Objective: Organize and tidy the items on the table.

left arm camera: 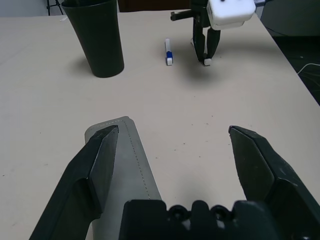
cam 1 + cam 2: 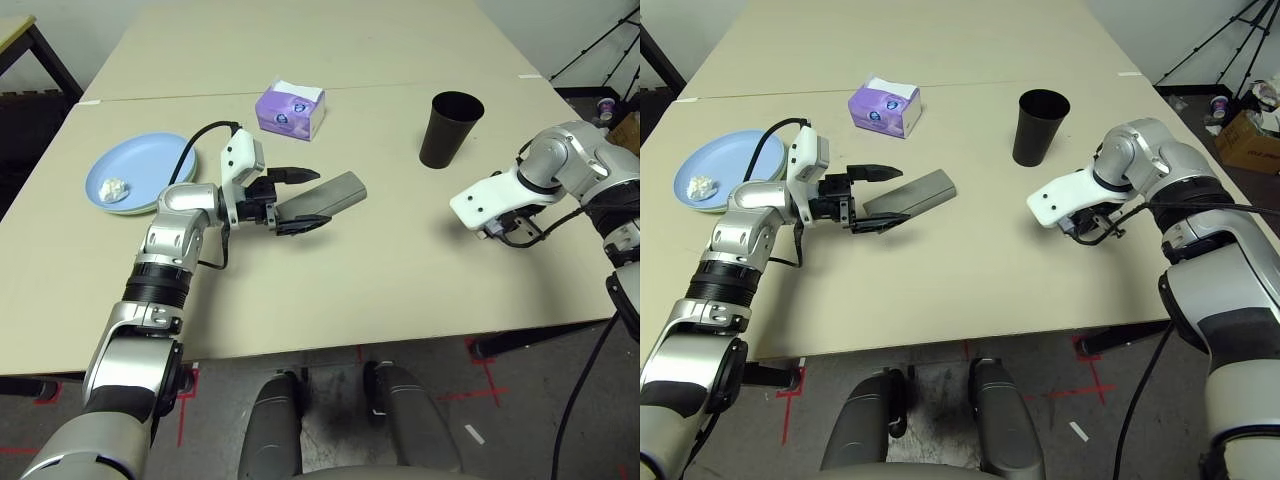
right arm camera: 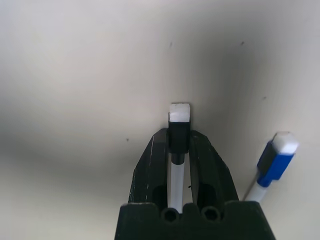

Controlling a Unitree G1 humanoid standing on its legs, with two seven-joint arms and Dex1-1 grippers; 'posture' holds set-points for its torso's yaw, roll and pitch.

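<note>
Lift the white pen (image 3: 179, 114) straight up with the right gripper (image 3: 179, 137), pinched narrow around the black collar itself, at about 3 o'clock on the table (image 2: 380, 290). Check the hold before travelling: gripped so near one end, likely to swing or slip under a quick move. Rise slowly and steer clear of the second pen (image 3: 274, 160), the blue-capped one lying just beside at roughly 1 o'clock of the grip, apart from the fingers but near enough to be knocked.

Carry toward the black cup (image 2: 450, 128), upright at about 1 o'clock on the table, probably the right home for pens. Come in above the rim, hold the pen near vertical, lower the tip inside, then release; avoid nudging the cup wall, since a light tapered cup may tip.

Leave the left gripper (image 1: 172, 131) parked near the centre, spread wide and holding nothing, one finger over the grey glasses case (image 2: 335, 192). Mind nothing else: plates (image 2: 150, 165) with the crumpled tissue (image 2: 112, 189) at 10 o'clock, purple tissue box (image 2: 290, 110) near 12, all well apart from the route.
</note>
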